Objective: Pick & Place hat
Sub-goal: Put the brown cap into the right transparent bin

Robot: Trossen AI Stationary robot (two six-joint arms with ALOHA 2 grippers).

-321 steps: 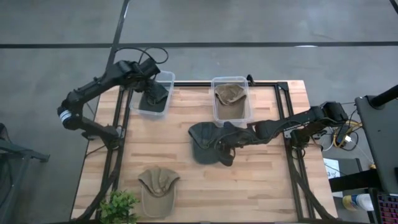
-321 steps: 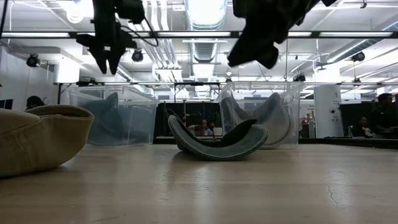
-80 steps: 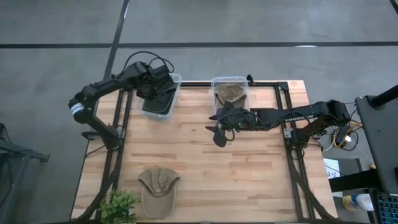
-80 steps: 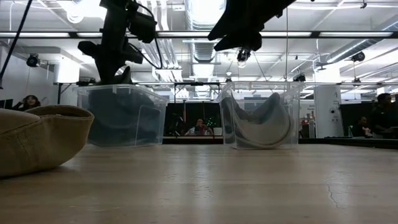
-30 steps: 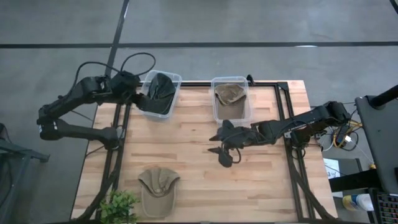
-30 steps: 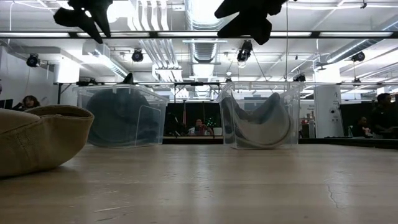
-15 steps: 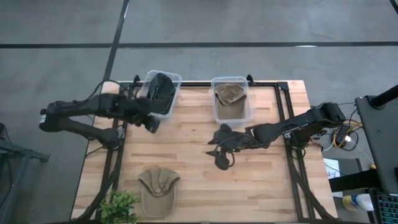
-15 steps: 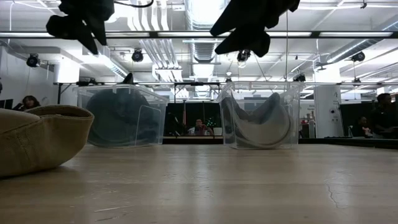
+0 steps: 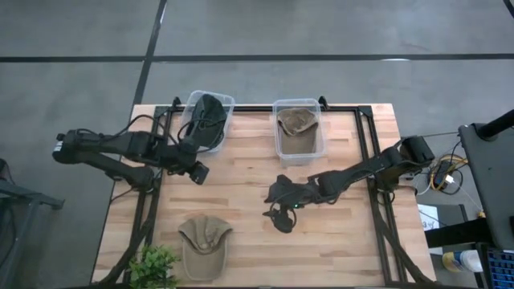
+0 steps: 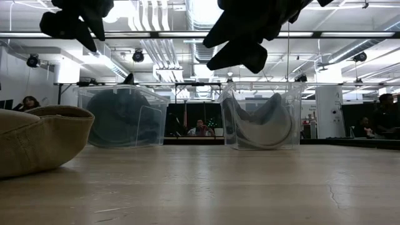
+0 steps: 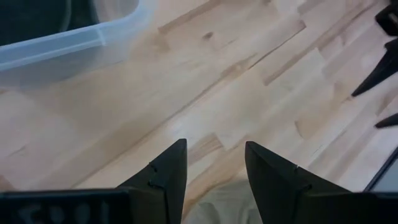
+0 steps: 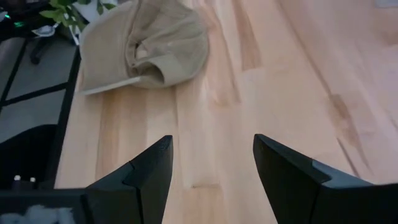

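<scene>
A tan hat (image 9: 205, 245) lies alone on the wooden table near its front left corner, brim toward the near edge; it also shows in the right wrist view (image 12: 146, 46) and the low view (image 10: 37, 144). My right gripper (image 9: 278, 218) hangs open above the table's middle, pointing toward that hat, well short of it. My left gripper (image 9: 197, 172) hangs open over the table's left part, just near-side of the left bin. A dark hat (image 9: 207, 119) sits in the left clear bin (image 9: 189, 103). Another tan hat (image 9: 297, 122) sits in the right clear bin (image 9: 278, 143).
A small green plant (image 9: 152, 265) stands at the table's front left corner, beside the tan hat. Both bins stand along the far edge. Bare wood lies between the two grippers and to the hat's right (image 9: 321, 241).
My left gripper has come away from the left bin toward the near edge, out over the table, and stays open. My right gripper has drifted a little toward the near and left edges, toward the tan hat, still open. A dark hat has gone from the table's middle into the left bin; the tan hats have kept still.
</scene>
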